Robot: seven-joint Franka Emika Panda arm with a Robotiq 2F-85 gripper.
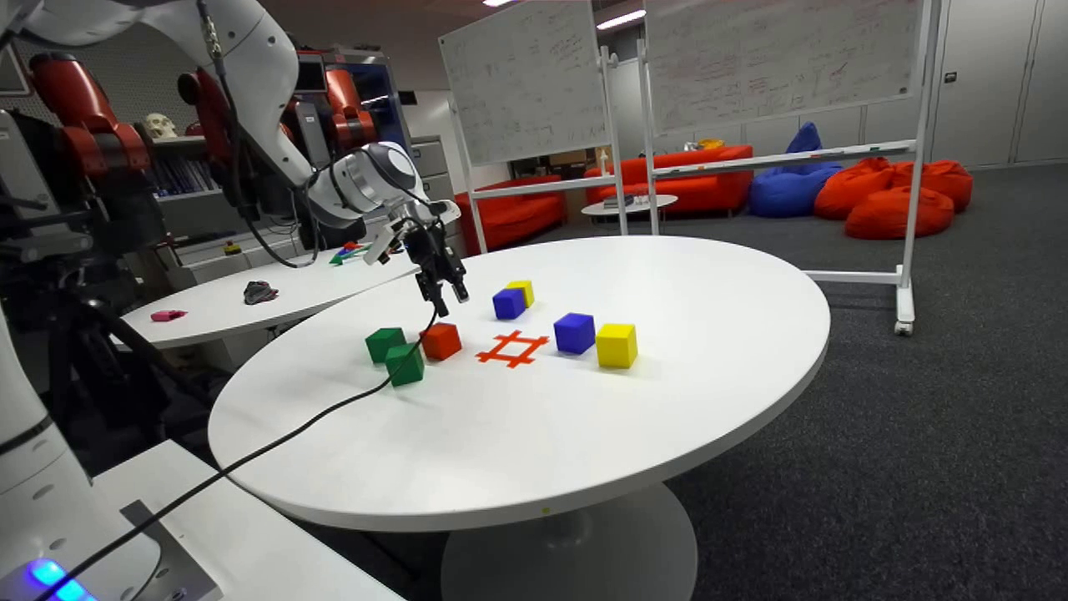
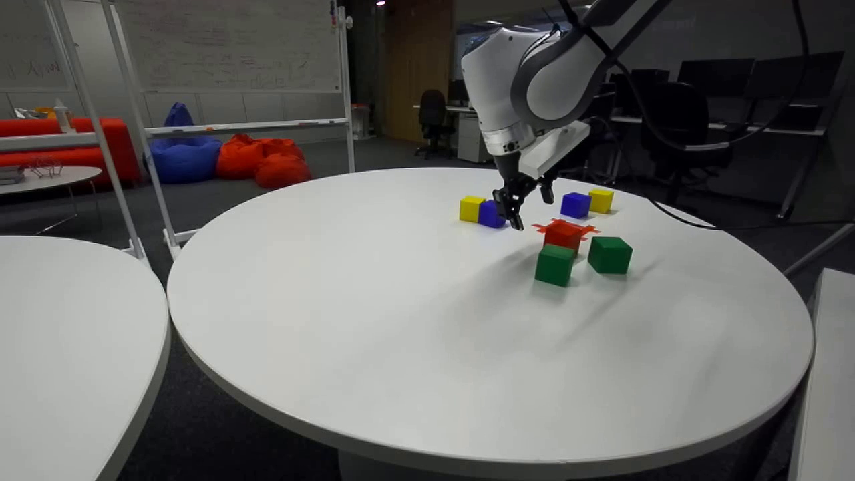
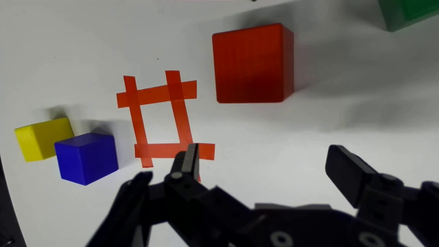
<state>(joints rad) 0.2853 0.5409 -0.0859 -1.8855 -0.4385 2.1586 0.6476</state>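
My gripper (image 1: 453, 305) is open and empty above a round white table (image 1: 709, 284); it also shows in an exterior view (image 2: 533, 214) and the wrist view (image 3: 264, 147). The nearest thing is a red cube (image 3: 250, 65), ahead of the jaws and apart from them; both exterior views show it (image 1: 441, 341) (image 2: 562, 235). A red tape outline (image 3: 154, 95) lies on the table beside it, partly behind the left finger. Two green cubes (image 2: 554, 265) (image 2: 610, 255) stand close to the red cube; the wrist view shows part of a green cube (image 3: 411, 13).
One blue cube (image 1: 508, 304) stands against a yellow cube (image 1: 524, 290). Another blue cube (image 1: 574, 333) and yellow cube (image 1: 617, 345) stand across the tape. A black cable (image 1: 334, 406) runs across an exterior view. A second white table (image 2: 73, 334) adjoins; whiteboards (image 1: 534, 83) stand behind.
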